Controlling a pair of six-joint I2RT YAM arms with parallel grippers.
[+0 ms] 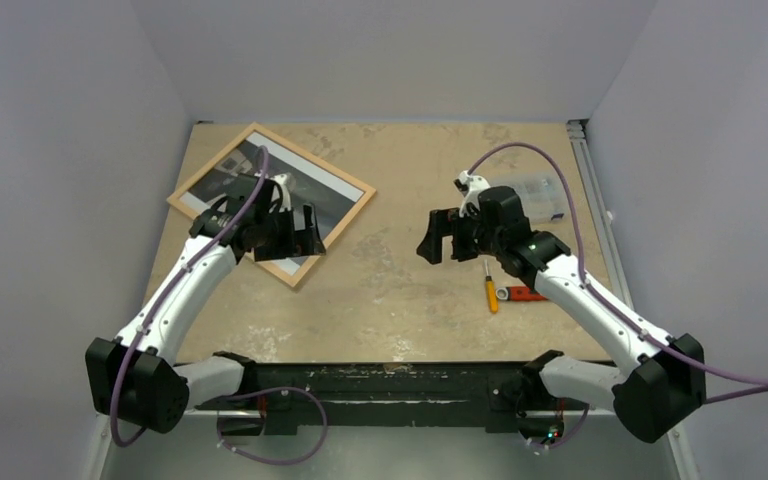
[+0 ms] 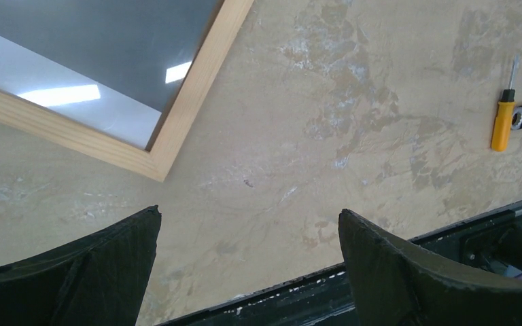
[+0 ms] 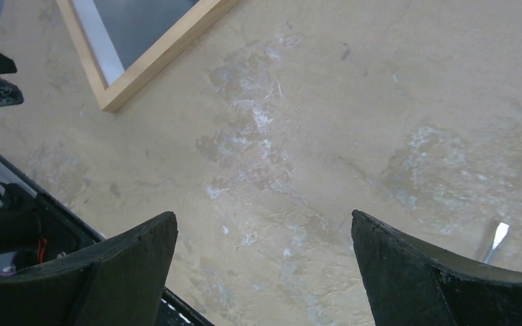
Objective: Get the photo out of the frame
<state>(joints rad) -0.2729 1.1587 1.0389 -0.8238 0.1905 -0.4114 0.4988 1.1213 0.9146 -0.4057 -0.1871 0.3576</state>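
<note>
Pale grey walls [image 1: 60,150] are closing in the workspace on three sides, and a mottled tan table [image 1: 400,300] is filling the floor of it, scuffed with whitish patches. A black rail [image 1: 390,380] is running along the near edge, where both arm bases are sitting.

Over at the far left of the table, the frame [image 1: 310,157] is lying flat and turned on a diagonal, its light wood rails meeting at a corner that points toward the near edge. The photo [image 1: 305,180] is sitting inside it, dark grey with white bands showing along both long sides, and the left wrist view is catching bright reflections across its face.

The left gripper [image 1: 300,240] is hanging right by that near corner of the frame. Its jaws are standing wide apart, gripping nothing, with only bare table between them.

The right gripper [image 1: 438,240] is hovering over the middle of the table, well apart from the frame. Its jaws are spread just as wide, holding and touching nothing.

At the far right, a clear plastic box [image 1: 540,195] is resting near the wall. Closer in, under the right arm, a yellow-handled screwdriver [image 1: 491,293] is lying just beside a red tool [image 1: 525,294].
</note>
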